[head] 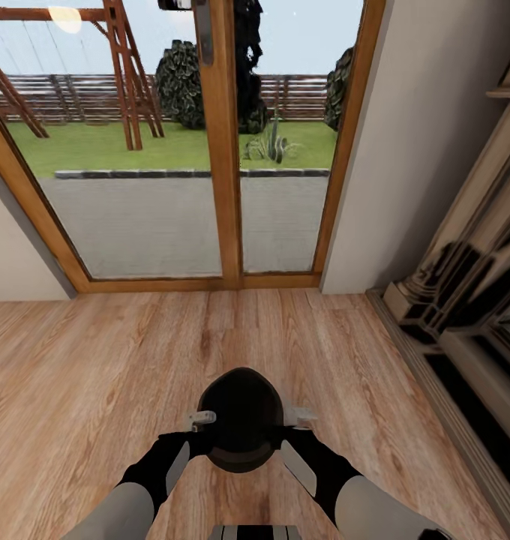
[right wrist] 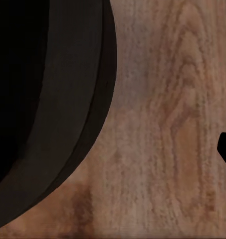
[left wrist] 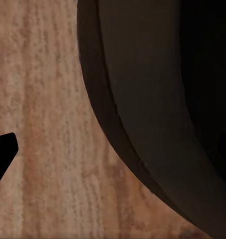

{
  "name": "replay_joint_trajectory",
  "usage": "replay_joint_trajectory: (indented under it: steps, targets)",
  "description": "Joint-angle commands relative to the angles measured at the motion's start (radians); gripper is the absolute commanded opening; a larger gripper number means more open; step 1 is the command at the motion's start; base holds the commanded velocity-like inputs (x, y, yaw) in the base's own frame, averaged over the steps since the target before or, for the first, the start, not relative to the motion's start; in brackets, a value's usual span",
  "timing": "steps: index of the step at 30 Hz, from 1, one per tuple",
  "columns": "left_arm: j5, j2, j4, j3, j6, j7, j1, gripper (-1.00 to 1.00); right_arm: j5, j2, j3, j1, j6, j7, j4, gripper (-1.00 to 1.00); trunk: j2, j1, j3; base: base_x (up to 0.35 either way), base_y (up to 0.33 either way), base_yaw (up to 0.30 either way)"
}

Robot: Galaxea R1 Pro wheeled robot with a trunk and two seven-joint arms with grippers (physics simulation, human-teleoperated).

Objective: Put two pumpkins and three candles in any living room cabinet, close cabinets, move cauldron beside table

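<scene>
Cauldron (head: 240, 416) between both arms, fingers (head: 202, 418) half-hidden.

We are in a home: wood plank floor (head: 97, 360), wood-framed glass doors (head: 225, 150) facing a garden lawn (head: 82, 146), fireplace surround (head: 472, 300) at right

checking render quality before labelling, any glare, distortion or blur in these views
Head view: wide-angle bend in the door frame, a pale glare spot top left, cauldron sharp. Left wrist view: cauldron close, floor grain soft. Right wrist view: cauldron's interior pure black, no detail.
</scene>
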Motion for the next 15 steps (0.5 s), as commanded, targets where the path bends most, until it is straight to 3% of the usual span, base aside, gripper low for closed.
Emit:
replay_joint_trajectory:
  steps: [1,15]
  targets:
    - [0.0,0.0,0.0,0.0,0.001,0.0,0.0,1.0,0.002,0.0,0.0,0.0,-0.001,-0.001,0.007,1.0,0.0,0.0,0.0,0.0,0.0,0.0]
    - [0.0,0.001,-0.001,0.0,0.001,-0.001,0.0,1.0,0.004,0.0,0.0,0.0,-0.004,-0.003,0.017,1.0,0.0,0.0,0.0,0.0,0.0,0.0]
